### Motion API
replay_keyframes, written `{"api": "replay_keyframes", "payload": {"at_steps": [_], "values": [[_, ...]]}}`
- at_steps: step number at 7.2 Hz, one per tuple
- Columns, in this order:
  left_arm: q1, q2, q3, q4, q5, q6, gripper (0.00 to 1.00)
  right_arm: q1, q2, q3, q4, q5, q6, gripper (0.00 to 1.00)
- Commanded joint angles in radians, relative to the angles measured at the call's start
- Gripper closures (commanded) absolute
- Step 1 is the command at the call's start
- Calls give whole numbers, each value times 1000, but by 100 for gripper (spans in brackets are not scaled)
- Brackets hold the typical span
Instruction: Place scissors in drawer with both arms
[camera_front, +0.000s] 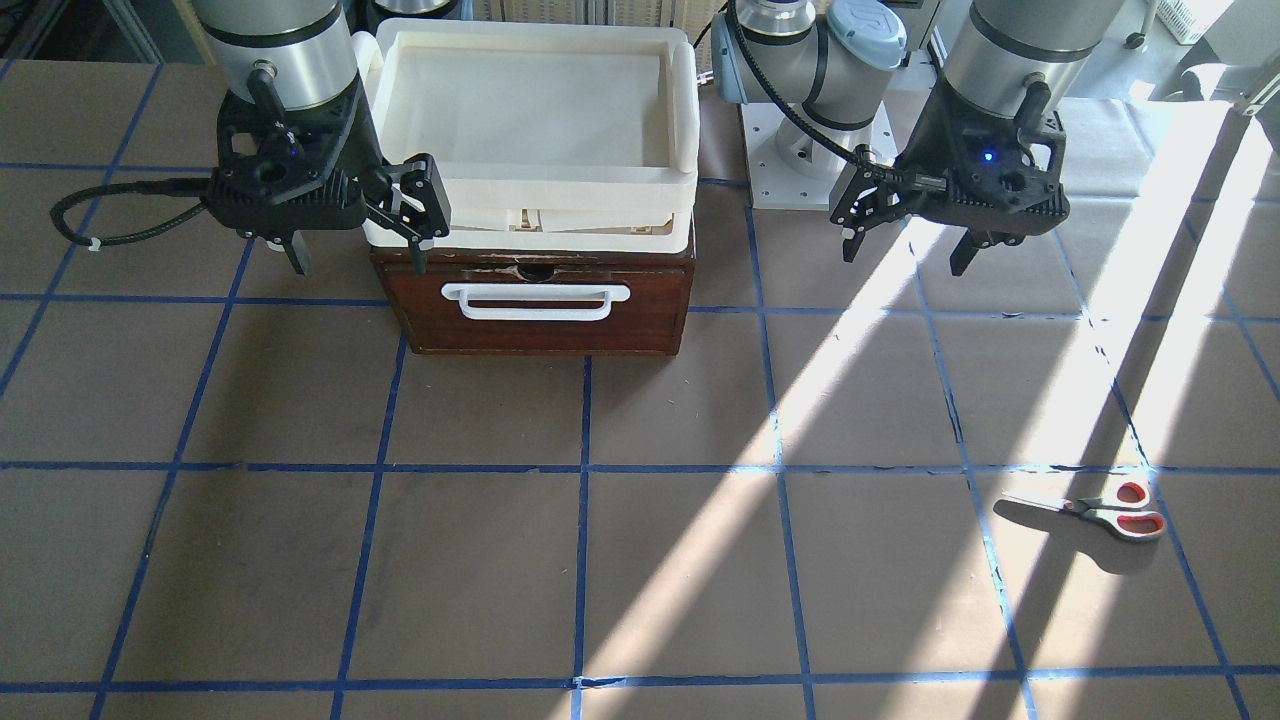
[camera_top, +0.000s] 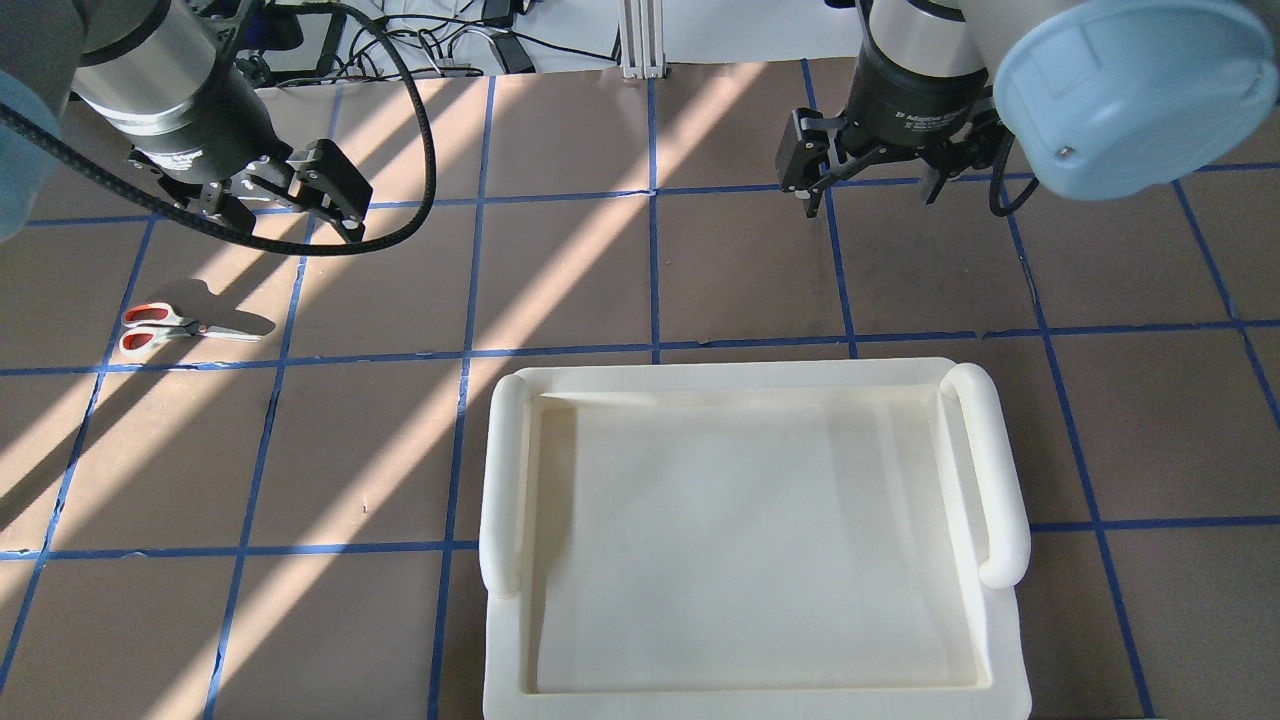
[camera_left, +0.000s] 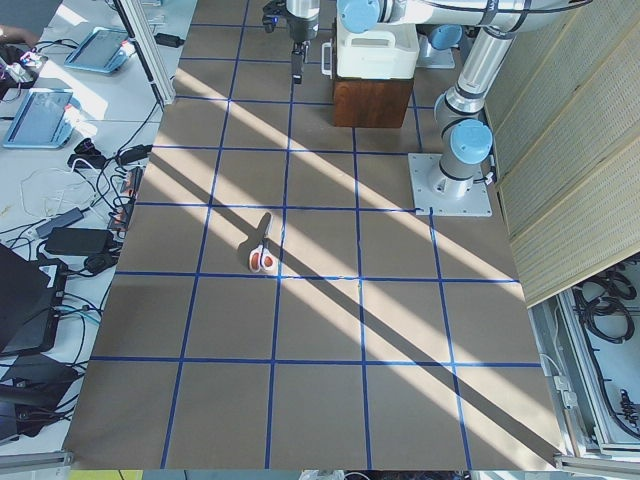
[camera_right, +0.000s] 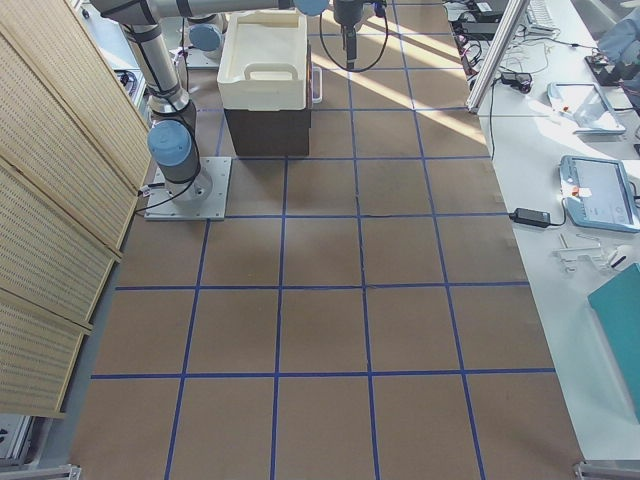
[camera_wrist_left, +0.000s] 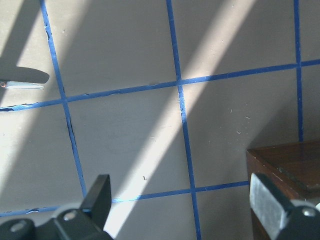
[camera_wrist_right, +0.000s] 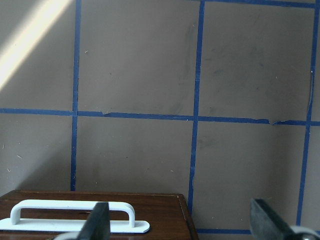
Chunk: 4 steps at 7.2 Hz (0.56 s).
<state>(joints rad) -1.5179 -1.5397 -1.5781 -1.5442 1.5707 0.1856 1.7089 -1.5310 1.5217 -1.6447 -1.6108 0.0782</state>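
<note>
My left fingers (camera_front: 967, 252) and right fingers (camera_front: 298, 255) hang spread, empty. The scissors (camera_front: 1100, 512) lie on the worktop (camera_front: 500, 560) to my left, toward its far edge; the drawer (camera_front: 540, 320) sits shut near my edge.

**Scissors** (camera_front: 1095, 512): small pair with slim metal blades and grey handles lined red-orange. Closed, lying flat in a sunlit patch, blades towards the robot's right. Well apart from the drawer, on the left arm's side.

**Drawer** (camera_front: 540, 335): dark reddish-brown wood front with a white bar handle (camera_front: 535, 300). Pushed fully in.

**Left arm** (camera_front: 1010, 50): silver-grey. Black left gripper (camera_front: 906, 260) hangs with fingers spread, holding nothing.

**Right arm** (camera_front: 280, 50): same build. Right gripper (camera_front: 360, 265) has fingers spread and holds nothing, near the drawer's front corner.
</note>
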Motion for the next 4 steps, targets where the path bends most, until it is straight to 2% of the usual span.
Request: {"api": "replay_keyframes", "payload": {"at_steps": [1, 3, 4], "values": [[5, 1, -6, 2, -1, 8, 0, 0, 0, 1, 0, -4, -3, 0], [33, 3, -30, 13, -9, 50, 0, 0, 0, 6, 11, -6, -6, 0], [73, 3, -30, 10, -6, 195, 0, 3, 12, 9, 25, 3, -6, 0]]}}
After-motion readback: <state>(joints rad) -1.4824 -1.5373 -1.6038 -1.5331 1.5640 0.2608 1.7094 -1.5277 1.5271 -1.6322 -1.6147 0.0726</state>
